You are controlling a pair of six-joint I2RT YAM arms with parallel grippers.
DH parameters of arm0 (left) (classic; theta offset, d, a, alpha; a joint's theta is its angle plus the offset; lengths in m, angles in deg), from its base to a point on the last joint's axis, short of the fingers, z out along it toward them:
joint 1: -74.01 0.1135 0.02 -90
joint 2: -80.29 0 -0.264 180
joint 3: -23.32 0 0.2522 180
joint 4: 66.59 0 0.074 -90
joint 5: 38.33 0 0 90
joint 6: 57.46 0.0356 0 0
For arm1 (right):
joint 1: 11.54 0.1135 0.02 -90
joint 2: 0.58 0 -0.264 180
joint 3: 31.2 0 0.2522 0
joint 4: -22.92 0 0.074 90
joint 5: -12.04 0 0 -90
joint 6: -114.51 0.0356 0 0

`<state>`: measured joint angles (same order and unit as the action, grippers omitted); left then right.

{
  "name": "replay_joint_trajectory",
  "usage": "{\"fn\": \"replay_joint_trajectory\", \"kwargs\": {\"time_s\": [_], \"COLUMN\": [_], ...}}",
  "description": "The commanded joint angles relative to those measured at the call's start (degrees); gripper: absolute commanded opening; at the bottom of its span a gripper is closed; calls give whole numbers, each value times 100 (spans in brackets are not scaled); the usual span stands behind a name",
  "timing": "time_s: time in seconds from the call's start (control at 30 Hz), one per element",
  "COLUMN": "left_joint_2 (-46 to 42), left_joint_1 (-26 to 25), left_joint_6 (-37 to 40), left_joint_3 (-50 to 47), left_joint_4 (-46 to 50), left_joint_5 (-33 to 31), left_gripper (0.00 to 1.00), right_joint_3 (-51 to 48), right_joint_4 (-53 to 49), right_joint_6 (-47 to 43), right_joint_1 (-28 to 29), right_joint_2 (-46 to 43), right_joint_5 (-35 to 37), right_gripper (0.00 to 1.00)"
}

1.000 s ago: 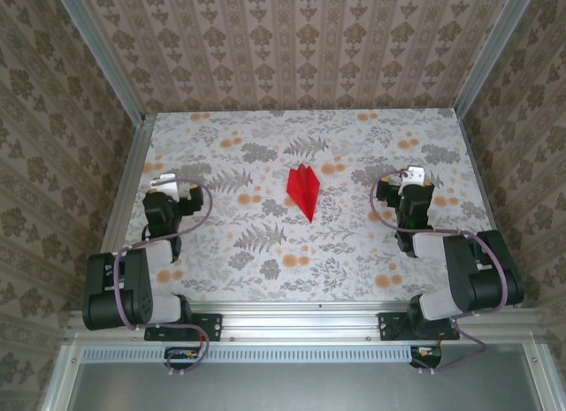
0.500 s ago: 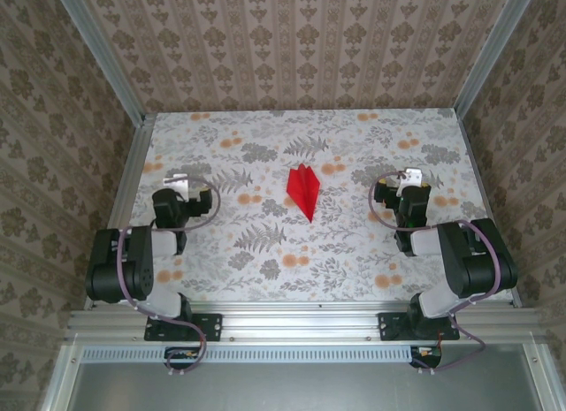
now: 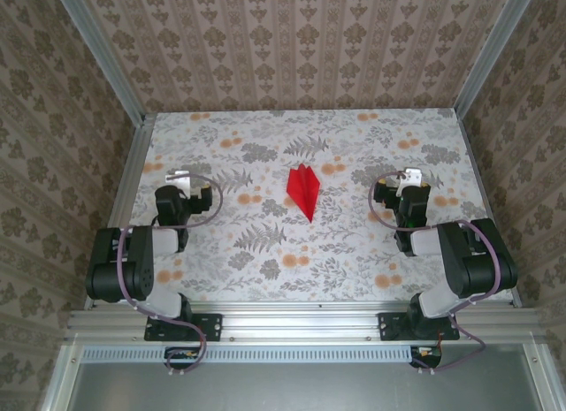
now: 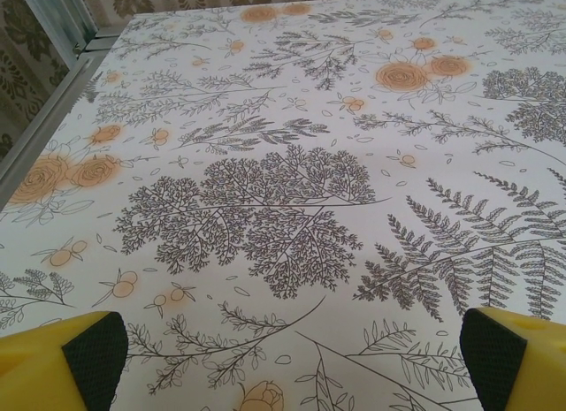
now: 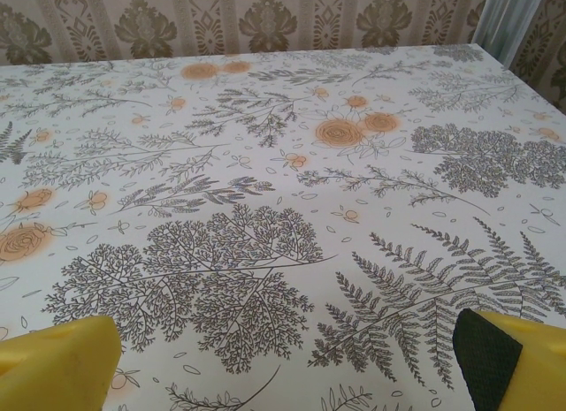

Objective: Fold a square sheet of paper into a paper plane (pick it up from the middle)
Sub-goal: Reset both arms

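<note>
Now, plane: red dart lying flat mid-way across the table, nose pointing toward the arms, nothing touching it.
Left end effector: wide open, empty, low over the left side, well apart from the plane.
Right end effector: wide open too, holding nothing, over the right side, well apart from the plane.
Table: floral cloth, bare pattern between the yellow fingers.

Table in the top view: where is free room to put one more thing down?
Free: the far strip of the table behind the paper plane, and the near middle before it. Crowded beside the left gripper and right gripper.
</note>
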<state>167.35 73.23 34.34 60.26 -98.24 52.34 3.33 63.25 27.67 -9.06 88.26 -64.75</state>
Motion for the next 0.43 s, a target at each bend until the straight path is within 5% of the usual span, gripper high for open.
{"fn": "replay_joint_trajectory", "kwargs": {"time_s": [0.0,0.4], "left_joint_2": [20,26], "left_joint_1": [-19,-29], "left_joint_6": [123,136], "left_joint_3": [117,134], "left_joint_4": [25,48], "left_joint_5": [-65,-67], "left_gripper": [100,100], "right_joint_3": [32,32], "right_joint_4": [173,172], "right_joint_6": [10,9], "right_joint_1": [-20,-20], "right_joint_2": [11,11], "right_joint_5": [-73,-73], "right_gripper": [100,100]}}
